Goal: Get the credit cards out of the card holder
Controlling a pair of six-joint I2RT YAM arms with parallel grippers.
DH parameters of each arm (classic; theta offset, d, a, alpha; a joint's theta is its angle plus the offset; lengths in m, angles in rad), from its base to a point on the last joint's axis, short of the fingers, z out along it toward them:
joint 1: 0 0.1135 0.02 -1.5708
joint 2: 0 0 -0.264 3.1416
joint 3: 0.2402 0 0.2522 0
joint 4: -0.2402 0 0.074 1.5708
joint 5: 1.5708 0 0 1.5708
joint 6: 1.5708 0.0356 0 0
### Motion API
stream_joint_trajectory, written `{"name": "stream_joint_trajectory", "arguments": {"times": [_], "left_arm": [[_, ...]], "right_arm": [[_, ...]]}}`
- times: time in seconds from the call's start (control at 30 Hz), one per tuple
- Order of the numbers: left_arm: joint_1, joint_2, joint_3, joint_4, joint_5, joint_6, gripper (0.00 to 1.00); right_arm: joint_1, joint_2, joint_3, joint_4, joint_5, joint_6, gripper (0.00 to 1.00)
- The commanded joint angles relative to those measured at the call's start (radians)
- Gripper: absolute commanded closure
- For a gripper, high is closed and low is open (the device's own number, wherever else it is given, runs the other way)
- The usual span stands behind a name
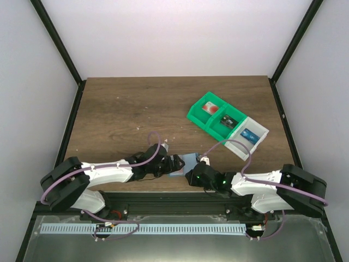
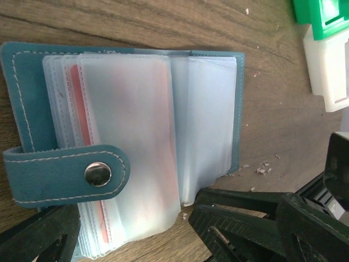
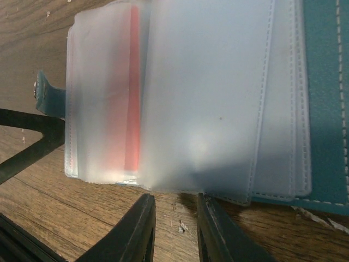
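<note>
Card holder (image 1: pixel 188 162) lies open flat between both claws, frosted sleeves (image 2: pixel 128 120) fanned out. Left gripper (image 2: pixel 136 218) is spread wide around the sleeves' near edge. Right gripper (image 3: pixel 174 210) shows only a narrow gap with nothing pinched, and a red-streaked credit card (image 3: pixel 132 93) sits sleeved just past its tips, slightly left.

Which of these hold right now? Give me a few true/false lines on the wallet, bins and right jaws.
The card holder lies open on the table. True.
A credit card sits inside its clear sleeves. True.
The strap snap is fastened. False: the strap lies loose over the sleeves.
The green bin is empty. False: one compartment holds a red-and-white item.
The right gripper clamps a card. False: its jaws stand slightly apart, nothing between them.
</note>
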Motion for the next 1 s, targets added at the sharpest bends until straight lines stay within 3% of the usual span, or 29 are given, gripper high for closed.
{"name": "stream_joint_trajectory", "arguments": {"times": [0.0,0.33,0.67,0.97], "left_arm": [[-0.011,-0.015,0.05,-0.048,-0.042,0.011,0.0],[-0.032,-0.015,0.051,-0.01,-0.024,-0.013,0.0],[-0.028,0.064,0.078,-0.026,-0.063,0.017,0.0],[-0.01,0.085,0.083,-0.025,-0.071,0.028,0.0]], "right_arm": [[0.006,-0.013,-0.014,-0.07,0.003,-0.012,0.76],[-0.027,-0.203,0.043,-0.196,0.079,-0.106,0.75],[-0.152,-0.143,0.032,-0.1,0.025,-0.197,0.75],[-0.162,0.008,-0.013,-0.015,0.019,-0.175,0.78]]}}
